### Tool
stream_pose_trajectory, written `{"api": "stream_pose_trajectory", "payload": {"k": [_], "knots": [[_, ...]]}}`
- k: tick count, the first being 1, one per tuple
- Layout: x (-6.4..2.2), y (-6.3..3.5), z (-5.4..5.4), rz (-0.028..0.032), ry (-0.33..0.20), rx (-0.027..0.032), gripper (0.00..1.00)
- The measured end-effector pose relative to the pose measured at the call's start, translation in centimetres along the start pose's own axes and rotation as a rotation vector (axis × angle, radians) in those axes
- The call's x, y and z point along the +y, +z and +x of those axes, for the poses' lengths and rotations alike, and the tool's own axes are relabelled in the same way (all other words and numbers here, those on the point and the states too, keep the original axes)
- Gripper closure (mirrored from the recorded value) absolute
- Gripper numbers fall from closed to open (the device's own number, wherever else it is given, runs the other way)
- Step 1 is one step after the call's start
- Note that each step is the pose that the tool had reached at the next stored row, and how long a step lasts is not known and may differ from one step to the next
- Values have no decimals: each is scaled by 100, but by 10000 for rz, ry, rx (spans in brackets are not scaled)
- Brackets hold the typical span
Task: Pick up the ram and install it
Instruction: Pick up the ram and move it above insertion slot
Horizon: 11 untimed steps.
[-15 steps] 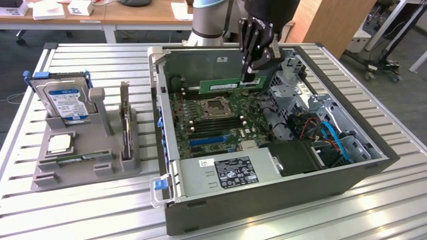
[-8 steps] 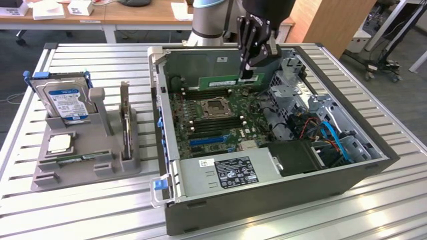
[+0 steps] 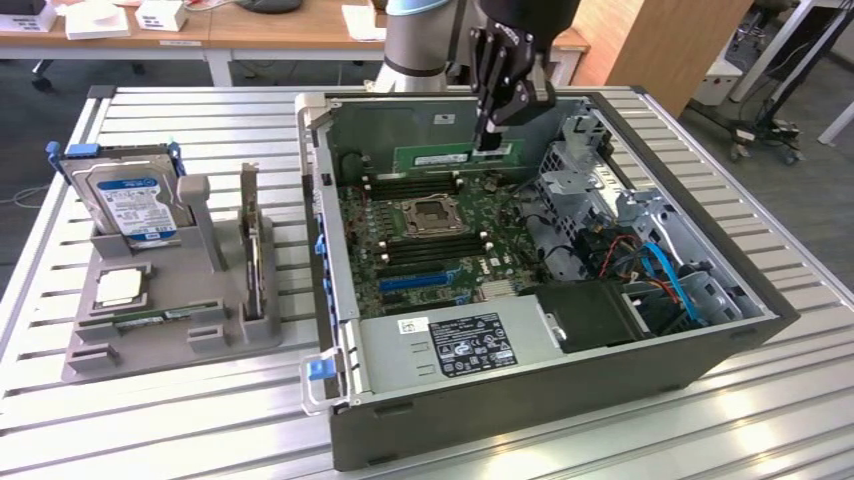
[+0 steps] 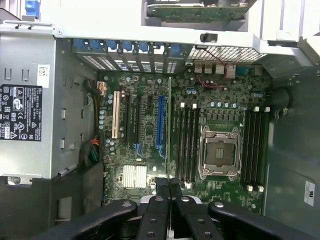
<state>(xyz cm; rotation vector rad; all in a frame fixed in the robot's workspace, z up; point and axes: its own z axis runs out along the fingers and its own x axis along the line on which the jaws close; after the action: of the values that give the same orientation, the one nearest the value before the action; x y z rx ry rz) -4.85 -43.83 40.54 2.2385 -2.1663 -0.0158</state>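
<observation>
Exterior view: the ram [image 3: 434, 159] is held level and on edge, clamped at one end between the closed fingers of the single gripper [image 3: 491, 138]. It is carried above the open case [image 3: 534, 400], over the middle of the motherboard [image 3: 367, 225]. It is seen at twelve o'clock from the one CPU socket [image 3: 431, 212], well above the slots; it does not touch them.

Two banks of black slots are counted, one bank [image 3: 400, 186] at twelve o'clock of the socket and one bank [image 3: 434, 245] at six o'clock. One blue slot [image 3: 407, 281] is found further out at six o'clock. One power supply [image 3: 454, 345] with a white label is set along the near wall.

In the wrist view the ram [image 4: 170, 130] is seen edge-on as a thin line running out from the fingers [image 4: 161, 200], between the blue slot [image 4: 160, 125] and the nearest bank.

At nine o'clock from the case, one grey holder [image 3: 174, 335] is set on the slatted table [image 3: 134, 430]. One hard drive [image 3: 131, 205] and one card [image 3: 250, 240] are stood upright in it.
</observation>
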Motion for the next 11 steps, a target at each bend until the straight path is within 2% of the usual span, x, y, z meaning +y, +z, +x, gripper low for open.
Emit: {"api": "stream_pose_trajectory", "payload": {"k": [11], "knots": [[-5,6,-140,1,12,-4,89]]}}
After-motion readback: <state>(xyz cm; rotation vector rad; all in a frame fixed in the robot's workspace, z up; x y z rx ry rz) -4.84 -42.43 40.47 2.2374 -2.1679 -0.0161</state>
